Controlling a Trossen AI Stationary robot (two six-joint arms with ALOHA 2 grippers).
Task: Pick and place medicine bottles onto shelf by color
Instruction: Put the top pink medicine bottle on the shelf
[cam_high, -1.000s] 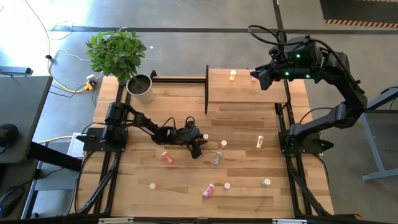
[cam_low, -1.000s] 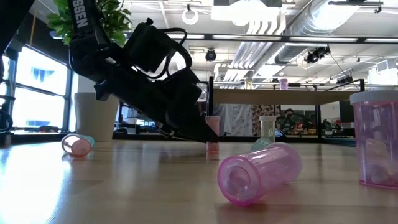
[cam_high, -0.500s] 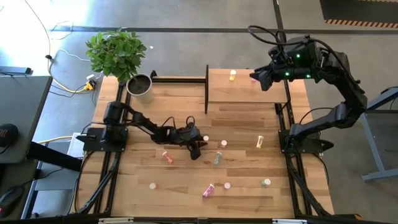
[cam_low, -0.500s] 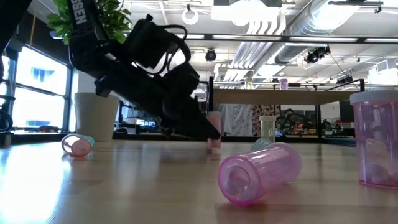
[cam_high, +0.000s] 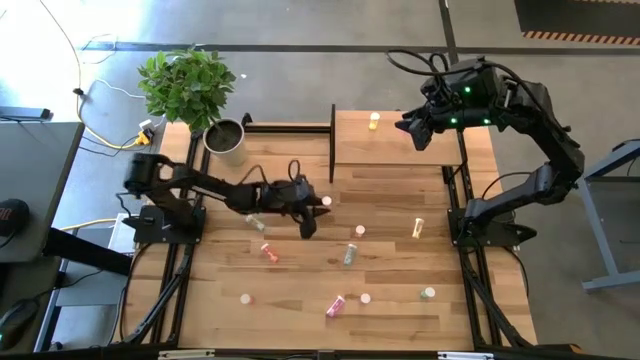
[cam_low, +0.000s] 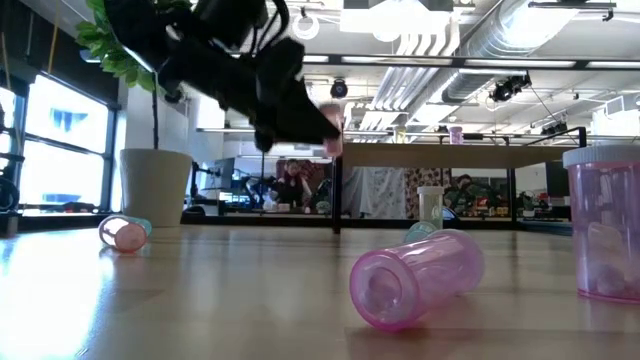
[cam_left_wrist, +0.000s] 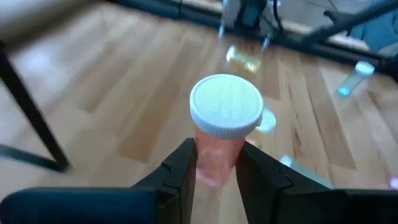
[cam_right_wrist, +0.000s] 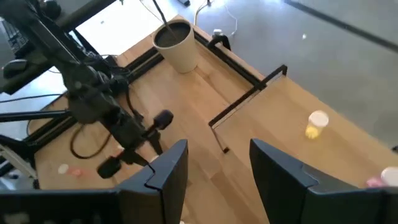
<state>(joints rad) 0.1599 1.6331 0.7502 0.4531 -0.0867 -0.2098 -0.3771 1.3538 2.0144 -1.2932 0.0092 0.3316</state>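
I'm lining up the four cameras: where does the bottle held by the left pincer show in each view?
High view: the held bottle is a white-capped speck at the left pincer, table centre.
Low view: pink, at the dark arm's tip, upper middle.
Left wrist view: centre, white cap up, between the fingers.
Right wrist view: too small to tell.
Shared landmark: the shelf, with its open black frame.

The striped wooden counter (cam_high: 300, 290) stands on a grey concrete floor (cam_high: 300, 60), with a leafy potted plant (cam_high: 190, 85) at one far corner and a yellow cable (cam_high: 75, 225) trailing beside it. Across the room, bright windows (cam_low: 50, 150) line one side, and pale ducts (cam_low: 440, 60) and lamps run along the open ceiling.
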